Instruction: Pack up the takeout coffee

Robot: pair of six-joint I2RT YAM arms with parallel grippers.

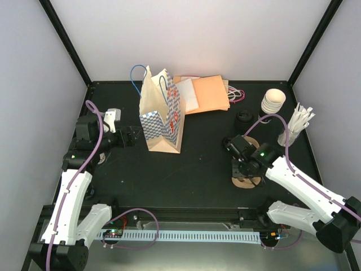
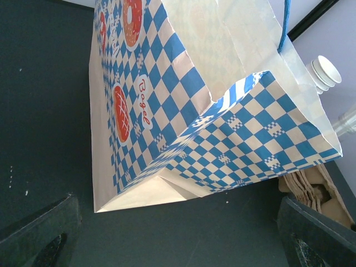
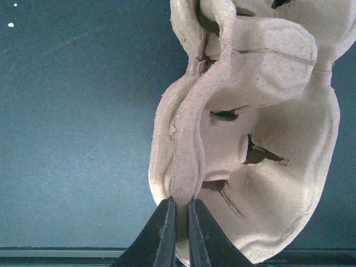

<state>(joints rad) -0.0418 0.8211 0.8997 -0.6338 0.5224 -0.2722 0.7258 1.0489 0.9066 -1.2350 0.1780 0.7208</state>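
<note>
Black tabletop (image 1: 197,164), seen from above; all positions are given relative to the blue-and-white checked paper bag (image 1: 163,116), which stands upright with its mouth open.

Left of the bag: the left gripper (image 1: 134,137), level with the bag's narrow side and just beside it. Its jaws are wide apart with nothing between them. In the left wrist view its fingers (image 2: 39,233) sit at the lower corners, short of the bag's folded base.

Behind the bag and to its right: flat tan paper sacks (image 1: 206,93) lying on the table.

Right of the bag, well apart from it: the takeout coffee (image 1: 244,117), showing as a round black lid. It stands on the table just left of a stack of cream cups (image 1: 273,101) and is free of both grippers.

Right of the bag and nearer the arm bases: the right gripper (image 3: 179,222), its jaws clamped on a raised ridge of the brown moulded-pulp carrier (image 3: 267,139).

Farthest right of the bag: white stirrers (image 1: 298,119) standing in a bundle.
</note>
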